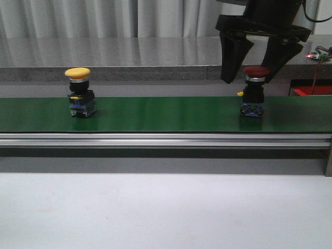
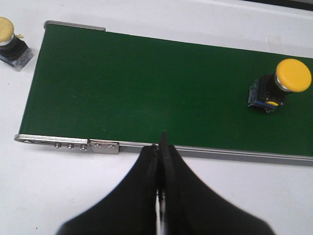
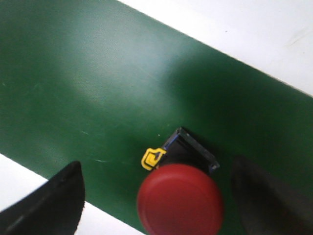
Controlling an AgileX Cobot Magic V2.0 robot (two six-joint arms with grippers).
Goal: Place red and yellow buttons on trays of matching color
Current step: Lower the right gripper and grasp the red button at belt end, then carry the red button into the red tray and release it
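— So, where does the red button (image 1: 256, 91) sit against my right gripper (image 1: 257, 70)?

— Directly between its fingers. I've got the jaws spread wide, holding nothing, one finger each side of the cap, neither touching. It stands upright on the green belt (image 1: 166, 114), stem vertical, so I'd judge a straight drop and squeeze.

— And the yellow button (image 1: 79, 92)?

— Well off toward my left gripper (image 2: 160, 147), which is pressed closed and empty, hovering at the belt's near rail. Red tray visible at the right edge, behind the belt.
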